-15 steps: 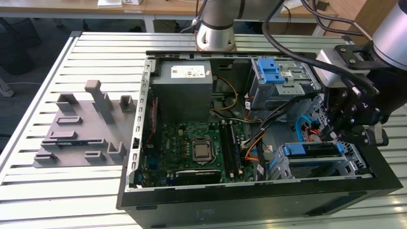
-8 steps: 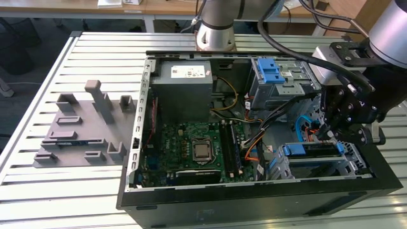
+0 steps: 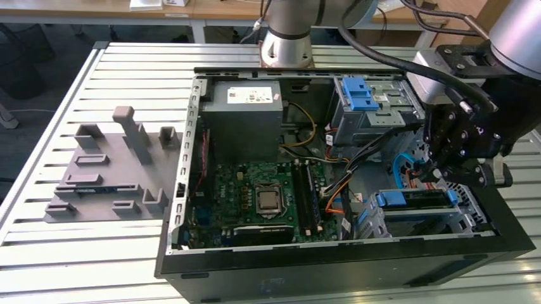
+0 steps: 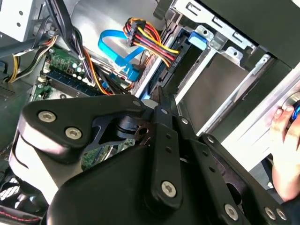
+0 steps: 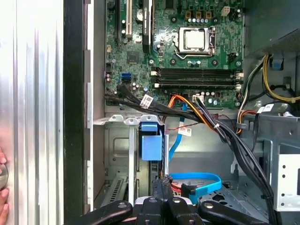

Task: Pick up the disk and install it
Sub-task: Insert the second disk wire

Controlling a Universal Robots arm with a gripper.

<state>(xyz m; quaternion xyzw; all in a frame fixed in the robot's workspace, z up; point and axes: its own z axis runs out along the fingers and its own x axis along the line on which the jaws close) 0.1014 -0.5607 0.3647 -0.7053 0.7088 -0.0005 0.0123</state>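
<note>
The disk (image 3: 412,200), blue-bracketed, sits in the drive cage at the lower right of the exterior view, inside the open computer case (image 3: 338,263). The gripper (image 3: 457,172) hangs just above it, fingers pressed together and empty. A hand (image 4: 287,140) rests at the second wrist view's right edge.

We see case (image 3: 182,190) on table (image 3: 50,247) | fixture (image 3: 106,171) at its exterior view's left | disk (image 3: 414,199) in bay, gripper (image 3: 452,171) above

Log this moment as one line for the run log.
pincer: above drive cage, inside case | disk: seated in cage | hand: clear of case
</note>
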